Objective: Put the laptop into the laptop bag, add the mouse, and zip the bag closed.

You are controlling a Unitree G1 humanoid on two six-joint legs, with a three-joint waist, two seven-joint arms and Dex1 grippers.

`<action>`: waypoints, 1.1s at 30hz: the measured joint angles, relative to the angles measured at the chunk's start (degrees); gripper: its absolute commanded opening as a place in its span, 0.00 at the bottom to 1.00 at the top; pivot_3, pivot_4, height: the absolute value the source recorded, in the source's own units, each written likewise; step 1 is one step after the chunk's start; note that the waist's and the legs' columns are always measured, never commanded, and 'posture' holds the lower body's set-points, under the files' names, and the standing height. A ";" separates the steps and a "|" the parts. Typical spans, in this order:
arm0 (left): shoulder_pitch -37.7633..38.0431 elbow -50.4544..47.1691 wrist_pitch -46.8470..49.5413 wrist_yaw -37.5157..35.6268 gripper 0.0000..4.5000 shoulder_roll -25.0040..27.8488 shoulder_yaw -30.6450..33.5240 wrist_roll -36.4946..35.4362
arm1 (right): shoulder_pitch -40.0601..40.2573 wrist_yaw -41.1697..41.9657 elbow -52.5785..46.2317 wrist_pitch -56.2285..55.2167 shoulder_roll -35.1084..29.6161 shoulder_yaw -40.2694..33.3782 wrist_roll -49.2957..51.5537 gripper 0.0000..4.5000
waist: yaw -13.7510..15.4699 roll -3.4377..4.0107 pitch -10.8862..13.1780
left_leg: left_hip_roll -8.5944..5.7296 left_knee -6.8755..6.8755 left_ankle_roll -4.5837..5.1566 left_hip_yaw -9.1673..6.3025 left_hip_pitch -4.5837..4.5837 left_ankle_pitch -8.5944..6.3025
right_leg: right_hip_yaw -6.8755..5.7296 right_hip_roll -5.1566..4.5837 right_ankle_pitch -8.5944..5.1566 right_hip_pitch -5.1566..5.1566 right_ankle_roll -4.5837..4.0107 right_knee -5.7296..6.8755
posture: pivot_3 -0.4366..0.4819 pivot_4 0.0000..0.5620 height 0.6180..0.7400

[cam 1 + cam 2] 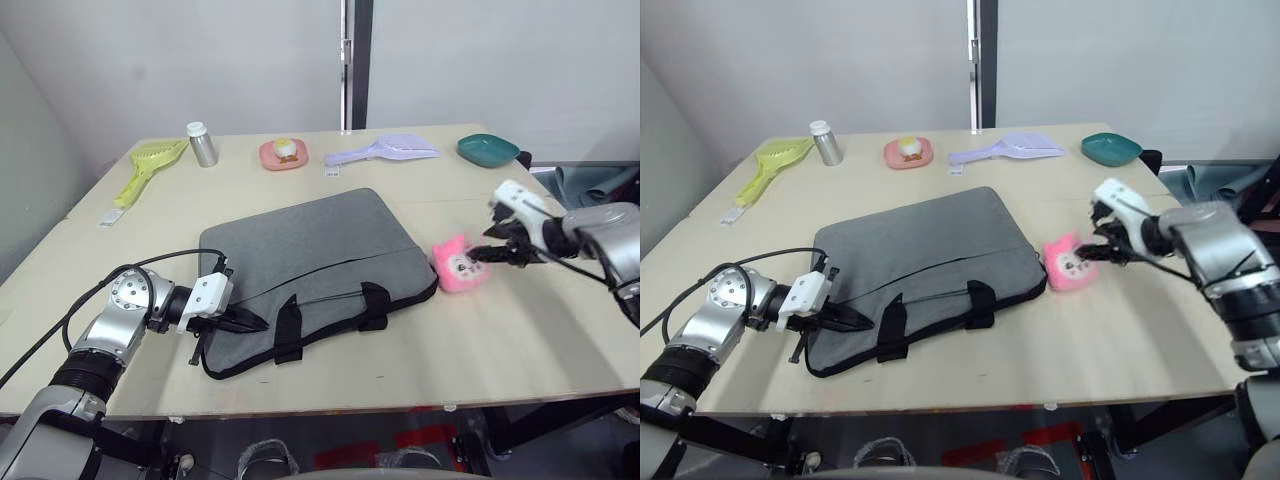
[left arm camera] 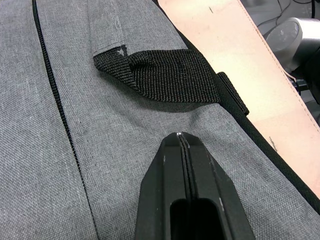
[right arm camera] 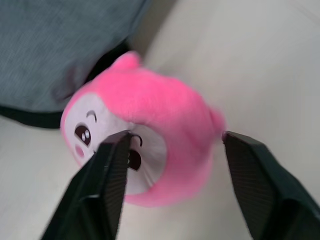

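The grey laptop bag [image 1: 310, 255] lies flat in the middle of the table, its black strap handles [image 1: 375, 300] toward the front edge. My left gripper [image 1: 262, 323] is shut and empty, its tip resting on the bag's near left corner beside a handle strap [image 2: 160, 75]. A dark zipper line [image 2: 60, 110] runs across the fabric. My right gripper [image 3: 175, 137] is open just right of the bag, one finger on each side of a pink plush toy [image 1: 459, 265] without closing on it. The laptop and the mouse are out of view.
Along the table's far edge stand a yellow-green scoop [image 1: 148, 165], a silver bottle [image 1: 203, 144], a pink dish [image 1: 283, 153] holding a small yellow item, a lavender scoop [image 1: 385, 150] and a teal bowl [image 1: 488, 150]. Bare tabletop [image 1: 520, 340] lies at the front right.
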 measured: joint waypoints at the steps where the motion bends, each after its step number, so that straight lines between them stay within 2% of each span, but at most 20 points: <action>1: 0.01 -0.02 0.01 0.00 0.00 0.00 0.00 -0.04 | -0.41 0.28 0.54 -0.02 -0.60 -0.39 0.28 0.99 | 0.08 0.00 0.00 | 0.00 -0.01 0.00 0.01 -0.01 0.00 | 0.00 0.00 0.00 -0.01 0.00 -0.01 | 0.48 0.27 1.00; 7: 0.05 -0.18 0.45 0.00 0.00 0.05 0.05 -0.13 | -2.17 1.73 2.39 0.55 -2.56 -3.60 2.51 0.99 | 0.09 0.00 0.01 | 0.00 -0.01 0.00 0.03 0.00 0.00 | 0.02 0.00 0.00 -0.01 0.00 -0.02 | 0.48 0.27 1.00; 10: -0.24 -1.29 2.77 -0.02 0.00 0.11 0.49 -0.69 | -0.68 3.45 -0.03 2.89 -4.84 -6.63 5.43 0.99 | 0.26 -0.07 0.14 | 0.00 -0.03 0.01 0.03 -0.05 0.00 | 0.01 0.01 0.00 -0.05 0.00 -0.05 | 0.48 0.27 1.00; 14: 0.05 -4.48 12.10 -0.22 0.00 1.03 1.47 -3.99 | 4.47 5.65 -9.26 7.67 -6.06 -11.39 11.99 0.99 | 0.37 -0.21 0.51 | 0.07 -0.07 0.02 0.03 -0.08 0.00 | 0.00 0.08 0.00 -0.12 0.00 -0.10 | 0.48 0.27 1.00; 18: 1.47 -10.84 24.03 -0.07 0.00 4.71 3.42 -7.71 | 11.45 5.93 -17.31 10.86 -6.42 -15.05 17.02 0.99 | 0.41 -0.65 1.31 | 0.08 -0.06 0.02 0.03 -0.24 0.00 | 0.00 0.12 0.00 -0.36 -0.01 -0.13 | 0.48 0.27 1.00; 20: 2.59 -14.72 30.53 0.44 0.00 6.97 5.80 -11.36 | 15.60 5.93 -20.80 11.05 -6.51 -19.37 18.62 0.99 | 0.61 -0.76 1.49 | 0.10 -0.07 0.02 0.01 -0.50 -0.01 | -0.03 0.14 0.00 -0.60 -0.02 -0.16 | 0.48 0.27 1.00; 22: 3.75 -17.69 37.52 1.65 0.00 10.64 10.11 -15.12 | 20.05 5.96 -23.16 10.02 -6.58 -24.50 19.39 0.99 | 0.79 -0.85 1.55 | 0.16 0.01 0.08 -0.08 -0.97 0.03 | -0.12 0.22 0.01 -0.95 -0.03 -0.15 | 0.48 0.27 1.00; 24: 5.69 -20.26 43.69 3.36 0.00 14.26 15.81 -18.30 | 25.88 5.84 -24.72 7.22 -6.27 -30.58 19.05 0.99 | 0.93 -0.89 1.59 | 0.15 0.04 0.27 -0.08 -1.06 0.02 | -0.15 0.22 0.00 -1.01 -0.04 -0.20 | 0.48 0.27 1.00; 26: 7.08 -20.46 45.51 4.94 0.00 15.98 19.84 -18.81 | 29.15 5.45 -24.69 5.37 -5.69 -34.37 18.53 0.99 | 0.93 -0.89 1.59 | 0.15 0.06 0.33 -0.06 -1.04 -0.03 | -0.14 0.21 -0.01 -0.97 -0.06 -0.27 | 0.48 0.27 1.00; 27: 8.07 -20.31 45.05 6.19 0.12 16.12 22.35 -18.45 | 31.55 5.22 -24.63 3.92 -5.15 -36.54 18.15 1.00 | 0.92 -0.89 1.59 | 0.16 0.06 0.34 -0.06 -1.04 -0.06 | -0.16 0.20 -0.01 -0.94 -0.06 -0.31 | 0.48 0.27 1.00; 33: 13.38 -13.01 43.40 6.14 0.59 20.82 30.65 -15.87 | 39.81 4.64 -21.05 -1.28 -4.18 -41.59 15.92 1.00 | 0.61 -1.01 1.66 | 0.17 0.19 0.27 -0.09 -1.01 -0.12 | -0.17 0.19 0.00 -0.93 -0.04 -0.21 | 0.48 0.27 1.00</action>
